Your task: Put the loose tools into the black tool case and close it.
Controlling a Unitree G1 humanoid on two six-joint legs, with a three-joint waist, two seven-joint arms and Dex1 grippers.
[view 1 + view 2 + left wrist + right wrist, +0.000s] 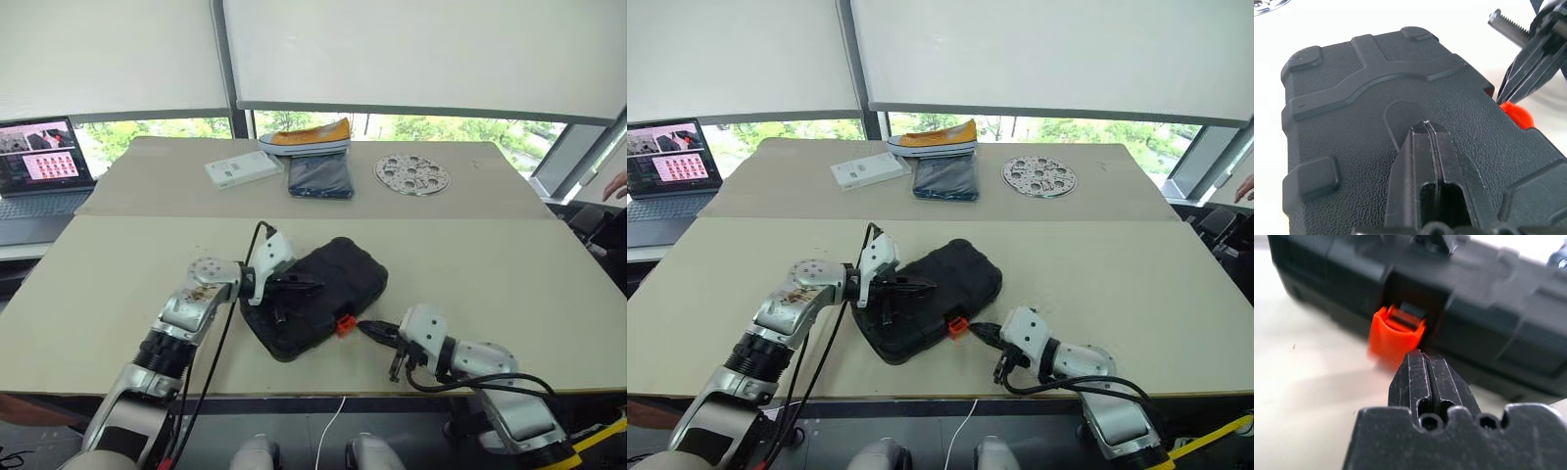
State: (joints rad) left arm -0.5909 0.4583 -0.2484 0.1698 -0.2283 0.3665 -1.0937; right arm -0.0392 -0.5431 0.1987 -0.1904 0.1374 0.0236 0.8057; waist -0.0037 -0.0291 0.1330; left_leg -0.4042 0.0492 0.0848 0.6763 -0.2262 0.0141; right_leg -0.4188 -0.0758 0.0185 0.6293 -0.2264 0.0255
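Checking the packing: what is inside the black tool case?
The black tool case lies with its lid down, left gripper resting on top. Its inside is covered, so no tools can be seen.

Head eyes look down; wrist cameras close on black tool case [318, 294].

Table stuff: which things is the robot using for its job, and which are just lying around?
For the job:
- black tool case, lid down
- orange latch on its front
- left gripper, shut, on the lid
- right gripper, shut, at the latch

Just lying about:
- shoe
- folded dark cloth
- white box
- round metal disc
- laptop
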